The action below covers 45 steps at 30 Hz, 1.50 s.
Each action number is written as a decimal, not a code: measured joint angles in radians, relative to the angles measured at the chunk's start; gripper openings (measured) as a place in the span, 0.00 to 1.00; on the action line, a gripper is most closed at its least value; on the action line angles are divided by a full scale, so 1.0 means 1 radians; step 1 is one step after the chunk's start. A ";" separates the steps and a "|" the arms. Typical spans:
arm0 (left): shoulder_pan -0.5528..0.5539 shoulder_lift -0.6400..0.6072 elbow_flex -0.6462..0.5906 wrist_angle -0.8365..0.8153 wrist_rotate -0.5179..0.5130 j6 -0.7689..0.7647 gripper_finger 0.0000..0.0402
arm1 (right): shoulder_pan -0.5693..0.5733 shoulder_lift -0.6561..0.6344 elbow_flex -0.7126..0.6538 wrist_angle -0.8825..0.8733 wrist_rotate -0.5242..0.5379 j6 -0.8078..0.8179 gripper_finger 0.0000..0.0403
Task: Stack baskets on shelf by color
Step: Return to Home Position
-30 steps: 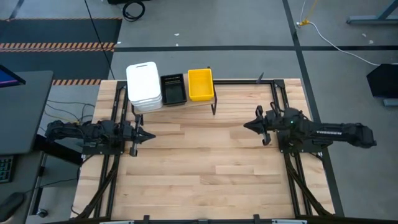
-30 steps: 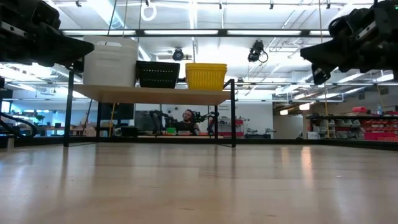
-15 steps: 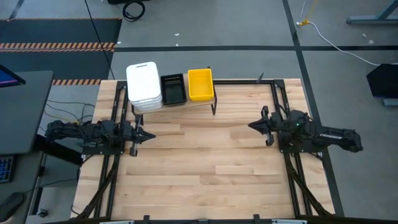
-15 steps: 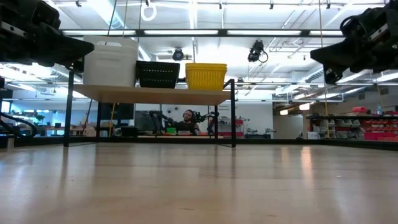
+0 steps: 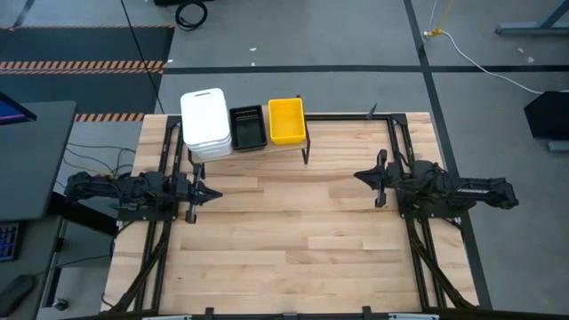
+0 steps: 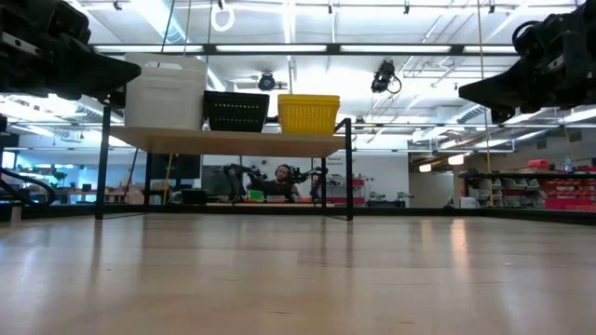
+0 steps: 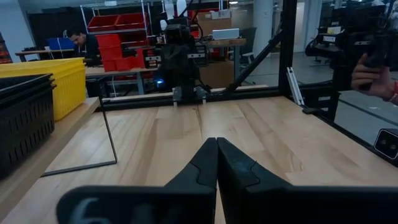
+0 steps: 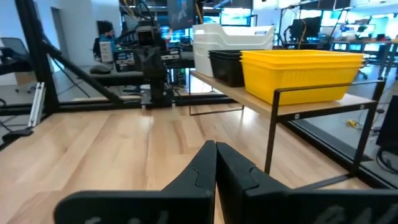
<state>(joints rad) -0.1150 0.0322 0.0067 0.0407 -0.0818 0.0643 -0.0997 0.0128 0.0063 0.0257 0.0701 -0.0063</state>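
Baskets (image 6: 236, 112) all up on the shelf (image 6: 233, 141), sorted into three piles side by side: white pile (image 5: 205, 123) at the end nearest the left arm, black pile (image 5: 248, 128) in the middle, yellow pile (image 5: 286, 120) at the far end. None visible down on the table (image 5: 293, 240). Looks like sorting done, with only the parking of the arms to go.

Left gripper (image 5: 210, 193) high over the table's left side, well clear of the shelf, fingers pressed together tip to tip, holding nothing. Right gripper (image 5: 360, 177) opposite, over the right side, pointing back across bare wood, pinched together too and just as empty.

Now the handling, judging by looks alone. Thin moulded plastic, so probably light, stiff along the rim, springy in the walls. Smooth on white and yellow, likely slippery under a hard finger. More bite expected on black, thanks to the perforated sides. Best taken at the rim of one wall, one finger inside and one outside, near the middle of that wall to keep things level. Worth minding with nested piles: could stick and come up as a clump. Piles packed close too, touching or just short of it, hard to tell which, so easy to nudge a neighbour.
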 joint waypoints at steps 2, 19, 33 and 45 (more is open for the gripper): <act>0.000 0.000 0.000 0.000 0.000 0.000 0.02 | 0.000 0.001 0.000 -0.001 -0.010 -0.005 0.03; 0.000 0.000 0.000 0.000 0.000 0.000 0.02 | 0.000 0.001 0.000 0.001 -0.017 0.010 0.03; 0.000 0.000 0.000 0.000 0.000 0.000 0.02 | 0.000 0.001 0.000 0.002 -0.018 0.011 0.03; 0.000 0.000 0.000 0.000 0.000 0.000 0.02 | 0.000 0.001 0.000 0.002 -0.017 0.011 0.03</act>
<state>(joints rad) -0.1151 0.0322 0.0065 0.0408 -0.0818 0.0643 -0.1000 0.0139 0.0063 0.0273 0.0528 0.0047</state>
